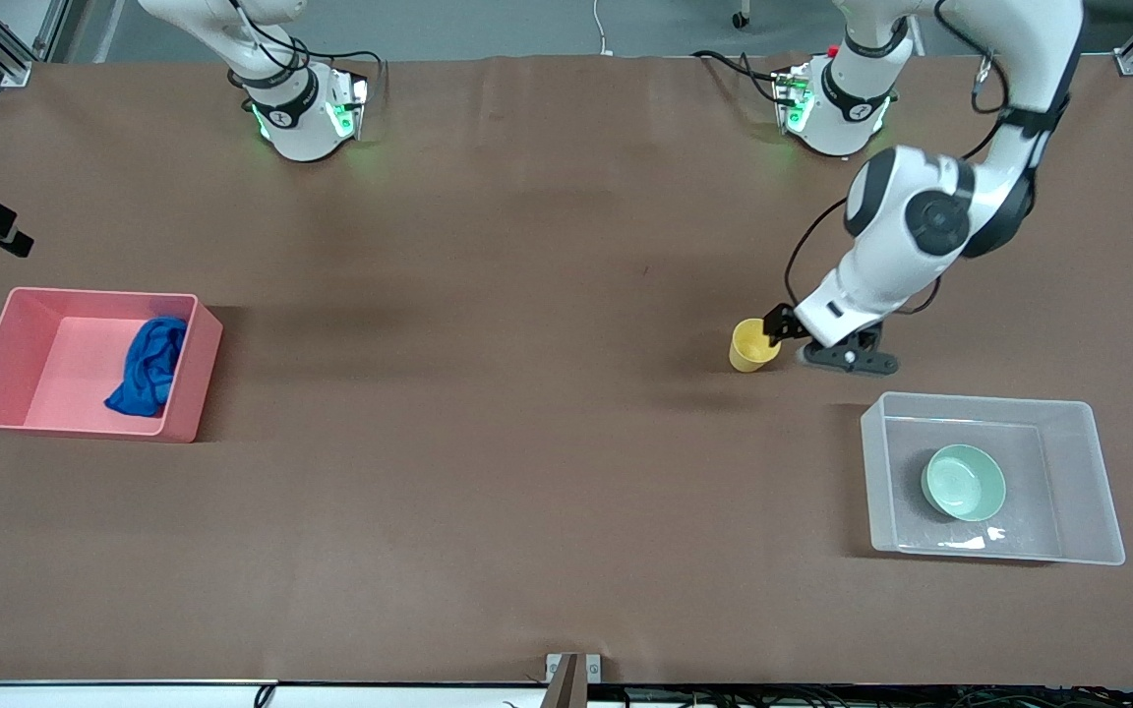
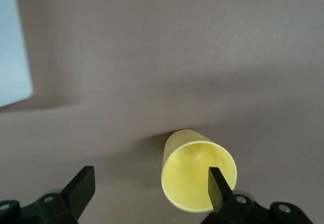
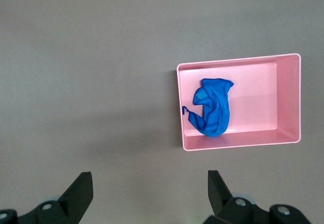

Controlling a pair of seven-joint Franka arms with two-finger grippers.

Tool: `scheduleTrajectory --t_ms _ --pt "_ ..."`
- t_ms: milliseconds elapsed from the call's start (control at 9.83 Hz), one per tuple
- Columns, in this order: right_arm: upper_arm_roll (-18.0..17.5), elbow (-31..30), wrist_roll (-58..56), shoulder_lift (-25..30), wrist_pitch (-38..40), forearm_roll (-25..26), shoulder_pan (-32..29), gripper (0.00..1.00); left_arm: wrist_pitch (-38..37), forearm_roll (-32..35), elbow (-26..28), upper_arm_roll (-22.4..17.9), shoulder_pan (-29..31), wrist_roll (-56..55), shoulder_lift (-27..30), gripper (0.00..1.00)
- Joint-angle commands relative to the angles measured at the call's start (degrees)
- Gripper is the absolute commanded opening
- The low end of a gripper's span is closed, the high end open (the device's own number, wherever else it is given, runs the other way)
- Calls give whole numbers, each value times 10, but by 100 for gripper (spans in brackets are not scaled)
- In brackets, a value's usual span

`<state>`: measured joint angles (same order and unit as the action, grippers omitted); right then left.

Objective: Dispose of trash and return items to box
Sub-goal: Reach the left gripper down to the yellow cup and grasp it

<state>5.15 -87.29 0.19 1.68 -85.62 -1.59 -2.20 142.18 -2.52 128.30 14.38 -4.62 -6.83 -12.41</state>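
The yellow cup [image 1: 751, 344] stands upright on the table, farther from the front camera than the clear box [image 1: 980, 398]. My left gripper [image 1: 803, 344] is open and still above the cup. In the left wrist view [image 2: 150, 178] one finger [image 2: 217, 186] is over the cup's mouth [image 2: 192, 178] and the other is outside it. The mint-green bowl [image 1: 964, 482] lies in the box. The blue rag [image 1: 149, 369] lies in the pink bin [image 1: 94, 292]. My right gripper [image 3: 149, 178] is open and empty, high over the table, with the bin [image 3: 238, 59] and rag [image 3: 215, 107] below it.
The pink bin stands at the right arm's end of the table, the clear box at the left arm's end. A corner of the box [image 2: 12, 42] shows in the left wrist view. Brown table lies between the two containers.
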Motion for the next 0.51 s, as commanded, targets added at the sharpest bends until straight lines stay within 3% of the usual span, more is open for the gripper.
scheduleTrajectory --t_ms 0,102,203,305,407 --pt "-4 -1 -12 7 5 9 -5 100 41 37 -3 6 -1 -22 -61 97" --pt "-3 -1 -13 7 5 9 -7 100 43 50 -3 7 -8 -24 -80 96" --pt "-2 -1 -13 7 5 9 -9 100 43 52 0 9 -7 -24 -83 62" --pt "-2 -2 -13 7 10 9 -9 100 42 52 1 10 -7 -25 -87 20" --pt "-1 -2 -13 7 13 9 -9 100 43 52 0 10 -7 -25 -94 7"
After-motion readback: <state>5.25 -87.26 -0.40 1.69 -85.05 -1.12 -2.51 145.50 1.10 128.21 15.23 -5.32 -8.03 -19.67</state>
